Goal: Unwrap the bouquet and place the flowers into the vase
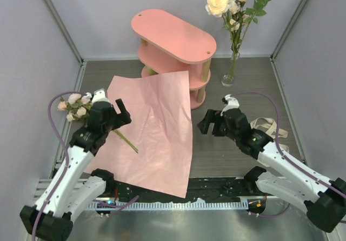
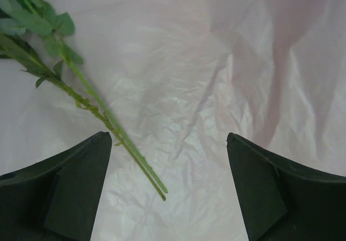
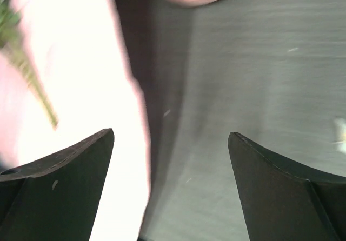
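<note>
The bouquet's paper (image 1: 157, 127) lies unwrapped and flat on the table, pink side up. A few small pale pink flowers (image 1: 75, 107) lie at its left edge, their green stems (image 2: 111, 122) running across the paper. My left gripper (image 1: 123, 113) hovers open well above those stems (image 1: 127, 142). The clear glass vase (image 1: 230, 73) at the back right holds cream and peach roses (image 1: 227, 2). My right gripper (image 1: 208, 123) stands open and empty over the bare table just right of the paper, its fingers (image 3: 171, 138) wide apart.
A pink three-tier oval shelf (image 1: 173, 35) stands at the back centre, its foot touching the paper's far corner. The cream ribbon (image 1: 268, 125) lies loose on the table beside my right arm. Grey walls close in the left, right and back.
</note>
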Robot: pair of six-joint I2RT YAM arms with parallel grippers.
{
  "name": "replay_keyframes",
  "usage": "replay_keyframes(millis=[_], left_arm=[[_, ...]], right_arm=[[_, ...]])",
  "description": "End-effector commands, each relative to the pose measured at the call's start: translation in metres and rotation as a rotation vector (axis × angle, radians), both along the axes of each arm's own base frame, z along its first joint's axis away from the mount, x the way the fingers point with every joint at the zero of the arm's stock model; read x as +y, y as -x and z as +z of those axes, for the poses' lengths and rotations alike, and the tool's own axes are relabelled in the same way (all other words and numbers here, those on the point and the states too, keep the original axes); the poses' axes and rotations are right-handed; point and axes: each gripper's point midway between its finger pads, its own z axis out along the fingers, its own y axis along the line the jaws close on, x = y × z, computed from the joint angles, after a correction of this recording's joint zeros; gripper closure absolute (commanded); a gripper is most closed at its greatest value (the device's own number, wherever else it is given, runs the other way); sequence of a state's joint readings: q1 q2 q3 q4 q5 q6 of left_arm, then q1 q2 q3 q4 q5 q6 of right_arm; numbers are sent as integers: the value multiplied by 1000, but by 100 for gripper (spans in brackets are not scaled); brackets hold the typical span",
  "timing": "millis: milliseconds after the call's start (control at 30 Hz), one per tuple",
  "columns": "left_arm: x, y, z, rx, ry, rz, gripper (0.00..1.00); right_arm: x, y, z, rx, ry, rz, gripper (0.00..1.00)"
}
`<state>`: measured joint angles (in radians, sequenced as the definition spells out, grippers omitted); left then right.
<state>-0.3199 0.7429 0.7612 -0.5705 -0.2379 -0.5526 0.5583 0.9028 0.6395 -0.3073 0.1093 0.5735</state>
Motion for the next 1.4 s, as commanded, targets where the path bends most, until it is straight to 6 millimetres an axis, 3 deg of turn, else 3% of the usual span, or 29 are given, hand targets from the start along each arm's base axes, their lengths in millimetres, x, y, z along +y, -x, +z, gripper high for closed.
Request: replay_keyframes(millis=[0,67,167,233,300,333,367,400,500,733,1067,1267,1367], left_arm=[[28,-5,-28,198,-28,202,7],[33,-10,-43,286,2,252,8],[48,-18,-63,358,120,327,17],[70,-29,-74,365,161,414,36],[79,-38,-81,389,132,438,44],[86,-45,-74,386,100,453,45],[89,-42,-92,480,61,464,47],[91,-50,-86,479,50,466,52],[91,-57,-104,537,45,480,58],[97,-66,-123,544,55,552,62],[100,-77,-164,592,45,580,70],[104,-72,-187,636,15,601,71],[103,-71,-188,644,15,596,85]], right_arm=[[46,35,36,-79,-151,135,7],[50,43,35,-87,-138,175,7],[51,48,32,-106,-95,225,7],[51,49,33,-115,-72,249,7],[51,51,34,-129,-48,281,6],[51,52,35,-134,-43,294,6],[51,53,38,-152,-40,305,6],[50,54,39,-159,-36,314,6],[46,57,42,-186,-19,333,5],[32,60,54,-242,12,322,3],[33,65,59,-262,-17,339,2],[30,63,59,-268,-12,322,2],[30,62,56,-257,-2,322,2]])
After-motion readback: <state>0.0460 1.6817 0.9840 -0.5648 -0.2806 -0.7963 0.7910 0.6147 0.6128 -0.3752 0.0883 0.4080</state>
